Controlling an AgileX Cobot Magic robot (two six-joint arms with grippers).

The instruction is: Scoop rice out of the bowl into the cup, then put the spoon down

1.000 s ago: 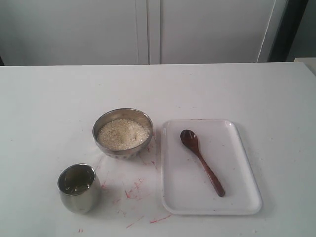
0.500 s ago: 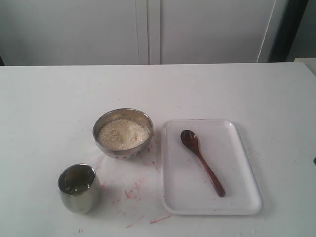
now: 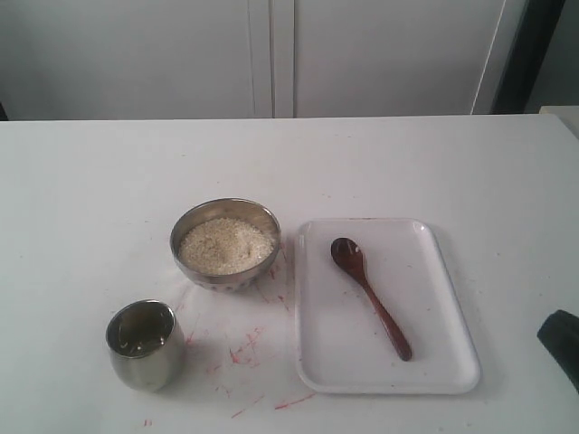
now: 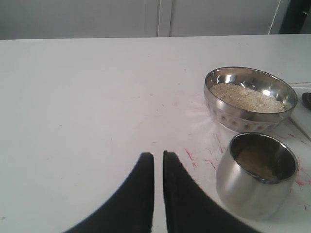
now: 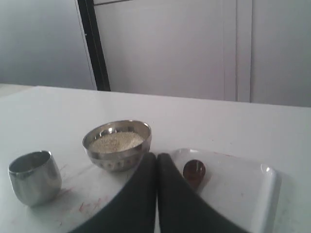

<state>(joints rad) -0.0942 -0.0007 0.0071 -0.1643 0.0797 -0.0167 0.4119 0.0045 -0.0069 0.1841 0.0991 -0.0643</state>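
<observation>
The steel bowl (image 3: 224, 271) holds a heap of off-white rice (image 3: 224, 244) near the table's middle. In front of it to the left stands the small steel cup (image 3: 143, 348). The dark wooden spoon (image 3: 369, 295) lies on the white tray (image 3: 434, 362), scoop toward the back. My right gripper (image 5: 156, 155) is shut and empty, hovering short of the tray with the spoon's scoop (image 5: 194, 170) still well beyond its tips; a dark part of it (image 3: 561, 344) shows at the exterior view's right edge. My left gripper (image 4: 158, 154) is shut but for a thin slit, holding nothing, near the cup (image 4: 255, 174).
Red scribble marks (image 3: 244, 348) stain the white table between cup and tray. White cabinet doors (image 3: 271, 54) stand behind the table's far edge. A dark vertical post (image 3: 525, 54) rises at the back right.
A dark part of my right arm has come into the exterior view at its lower right edge. Bowl, cup, spoon and tray have not moved.
</observation>
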